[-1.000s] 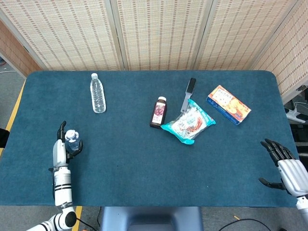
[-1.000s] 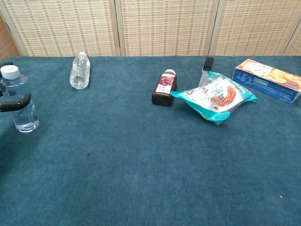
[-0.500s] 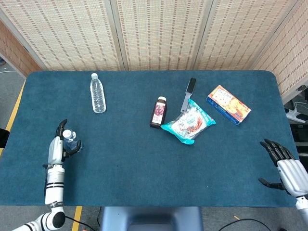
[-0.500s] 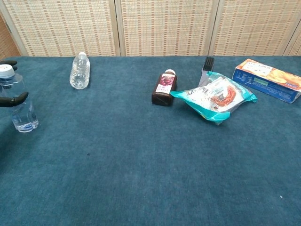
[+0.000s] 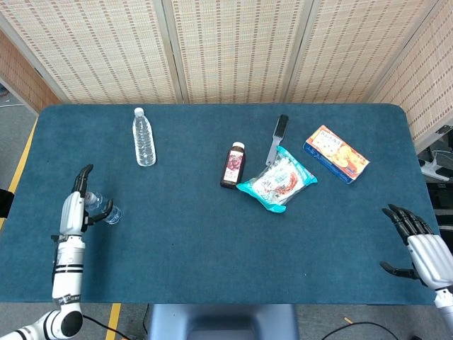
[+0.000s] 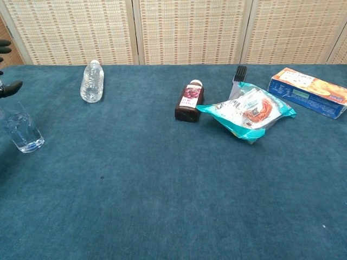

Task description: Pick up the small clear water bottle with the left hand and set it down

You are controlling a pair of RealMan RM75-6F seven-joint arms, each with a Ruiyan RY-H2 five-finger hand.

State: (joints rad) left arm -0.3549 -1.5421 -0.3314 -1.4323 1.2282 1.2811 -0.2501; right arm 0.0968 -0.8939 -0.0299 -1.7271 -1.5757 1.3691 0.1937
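- Small clear bottle (image 5: 106, 210): at the near left edge of the table (image 5: 184, 234), its base on the blue cloth. In the chest view its lower body (image 6: 21, 131) leans toward the left edge of the frame, and its top is cut off there.
- Left hand (image 5: 74, 205): directly beside the small bottle on its left side. The upper fingers (image 5: 83, 173) point away from the bottle toward the far side of the table; a dark fingertip (image 6: 12, 86) sits above the bottle's body in the chest view. Whether the lower fingers touch or grip the bottle cannot be told from either view.
- Right hand (image 5: 417, 244): at the near right corner of the table, fingers spread apart, holding nothing.
- Larger water bottle (image 5: 144, 138): lying on its side at the far left of the table, cap toward the far edge, well apart from the small bottle.
- Dark juice bottle (image 5: 233, 166): lying near the table's centre.
- Teal snack bag (image 5: 277, 179): just right of the juice bottle, overlapping the end of a grey-and-black tool (image 5: 277, 138).
- Orange-and-blue box (image 5: 336, 154): right of the bag, set at an angle.
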